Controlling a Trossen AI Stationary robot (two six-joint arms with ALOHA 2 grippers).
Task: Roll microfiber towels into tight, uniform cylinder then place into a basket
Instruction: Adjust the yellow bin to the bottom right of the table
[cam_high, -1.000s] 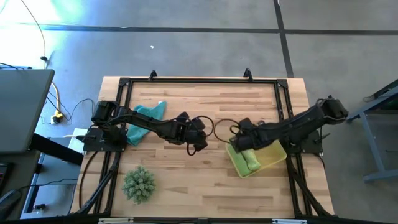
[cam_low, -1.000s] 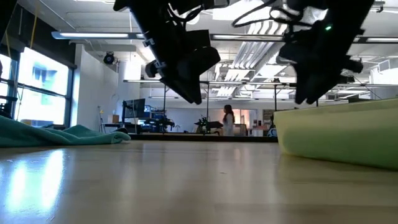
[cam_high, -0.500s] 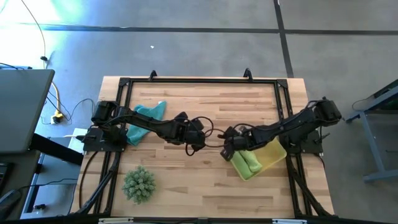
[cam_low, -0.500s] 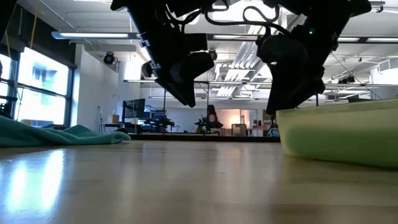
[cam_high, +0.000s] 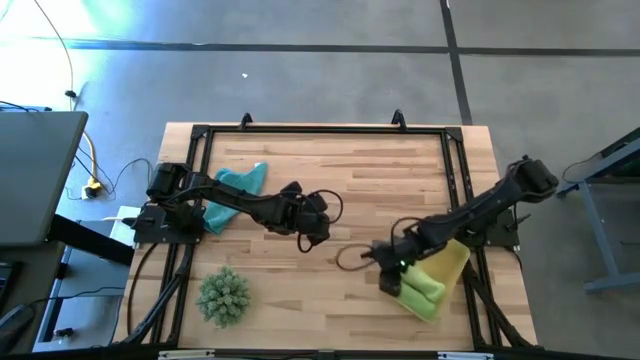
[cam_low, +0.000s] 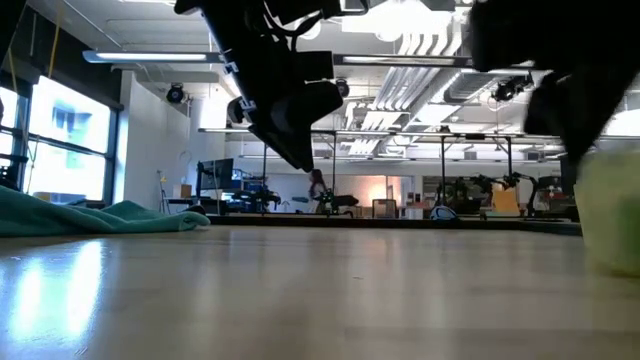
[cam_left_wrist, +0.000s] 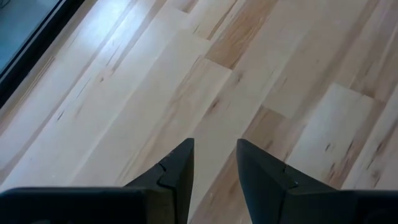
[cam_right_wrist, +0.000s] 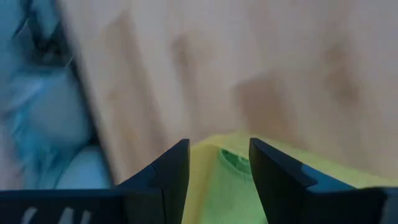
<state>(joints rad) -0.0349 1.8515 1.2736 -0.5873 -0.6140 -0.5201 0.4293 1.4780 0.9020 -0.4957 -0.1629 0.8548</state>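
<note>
The right claw (cam_high: 388, 280) is sitting at the lower right of the high view, its two fingers a little apart around the basket's (cam_high: 452, 262) rim, so it seems to be holding it; green rolled towels (cam_high: 420, 288) are lying inside; I think it should pull slowly so nothing tips out; the left claw (cam_high: 312, 238) is waiting mid-table, a little open and empty; the teal towel (cam_high: 232, 192) is lying loose at the upper left.
</note>
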